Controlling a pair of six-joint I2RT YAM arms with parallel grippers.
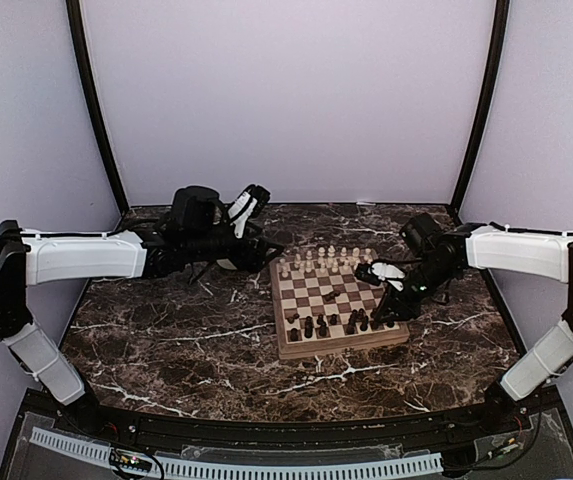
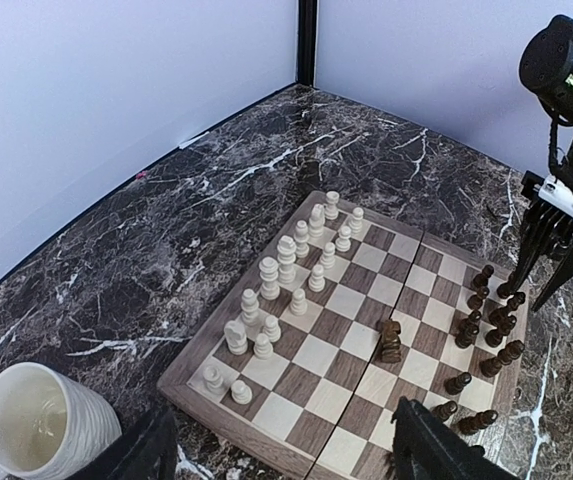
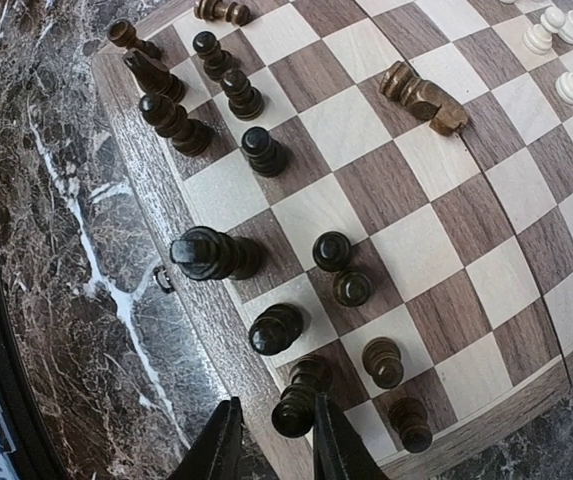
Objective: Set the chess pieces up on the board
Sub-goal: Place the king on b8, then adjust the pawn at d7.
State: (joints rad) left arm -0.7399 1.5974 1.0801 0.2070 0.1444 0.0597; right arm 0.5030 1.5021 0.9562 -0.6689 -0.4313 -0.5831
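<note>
Board (image 1: 336,346) status: cream pieces (image 2: 286,260) stand in two rows at the far end. Dark pieces (image 3: 211,255) crowd the near end, rows ragged. One dark piece (image 3: 421,97) lies flat mid-board. Mug (image 2: 41,430) sits on the table (image 1: 186,350) near the board's cream end, mouth up; I see its pale inside.

My right arm reaches in from the right, wrist pitched down over the board's near right corner. Right gripper (image 3: 276,403) is partly open, its fingers either side of an upright corner piece (image 3: 301,398) on the edge row. There's a gap on one side; I can't tell whether the other finger touches.

My left arm stretches across the far left of the table. Left gripper (image 2: 286,415) hangs wide open and holds nothing, looking over the board.

The board is chequered wood, light and dark brown, with a thick rim. The pieces are small and turned, with round heads. The mug is ribbed, and the tabletop is dark marble with white veins.
</note>
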